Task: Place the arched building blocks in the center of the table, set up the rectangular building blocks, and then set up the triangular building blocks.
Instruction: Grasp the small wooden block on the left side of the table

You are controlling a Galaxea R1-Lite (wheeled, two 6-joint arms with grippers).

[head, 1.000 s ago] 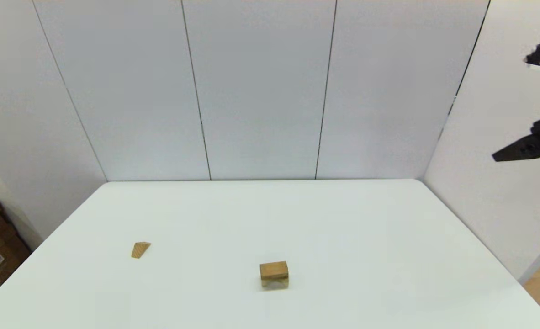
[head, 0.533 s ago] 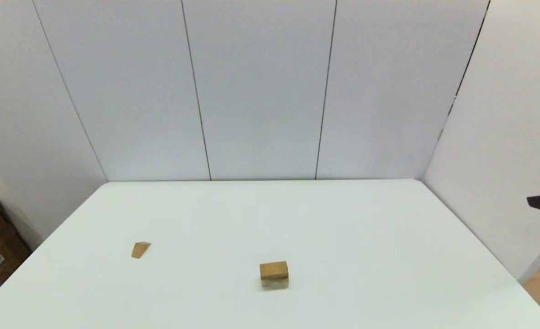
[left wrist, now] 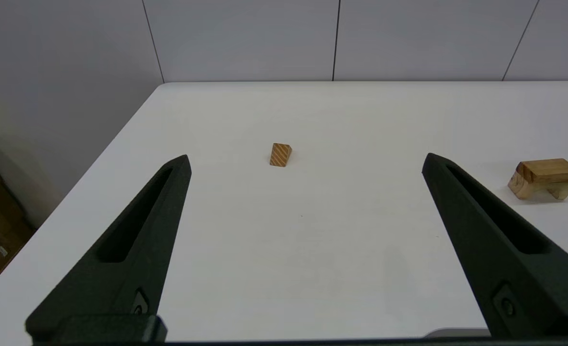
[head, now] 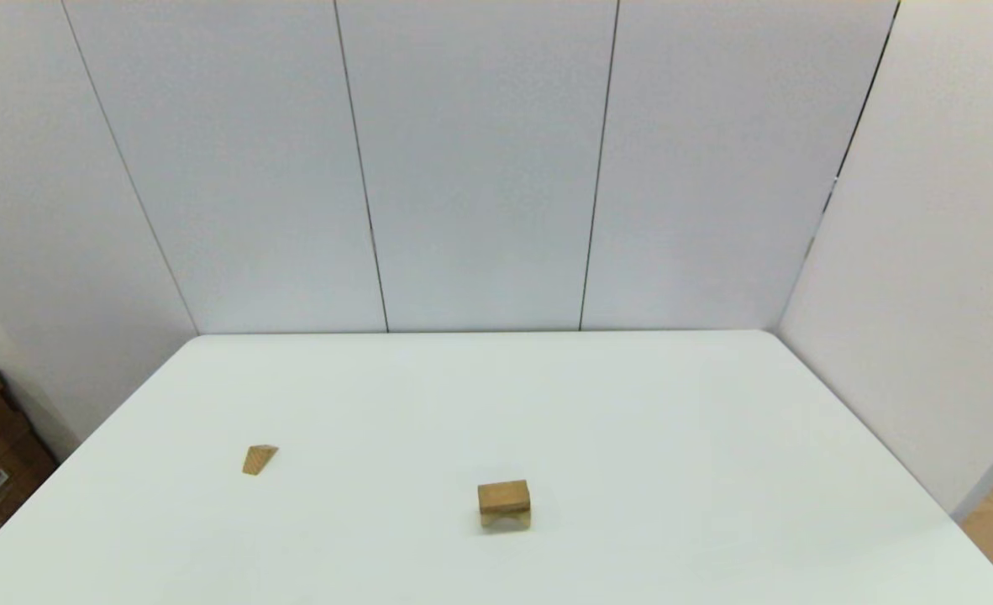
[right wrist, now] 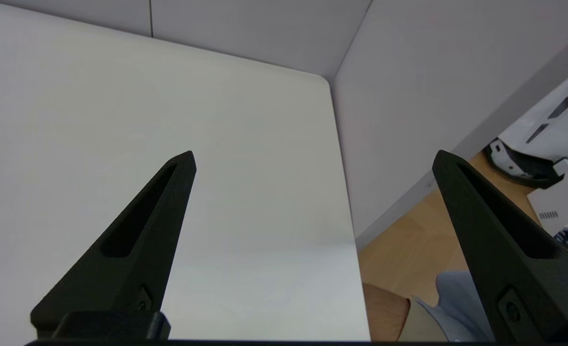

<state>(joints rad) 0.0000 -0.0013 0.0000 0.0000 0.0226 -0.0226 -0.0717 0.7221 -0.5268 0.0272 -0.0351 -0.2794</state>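
Since a second ago the right arm has dropped out of the head view; slab-topped arch (head: 504, 505) sits mid-table (head: 673, 437), wedge (head: 259, 459) well left. Left wrist: left hand (left wrist: 304, 159) spread, empty — wedge (left wrist: 280, 154) ahead, light, stiff; pinch its flat ends. Right wrist: right hand (right wrist: 313, 158) released, at the table's (right wrist: 96, 120) edge.

The left gripper (left wrist: 305, 163) and right gripper (right wrist: 313, 158) were held spread wide, nothing gripped between the fingers.
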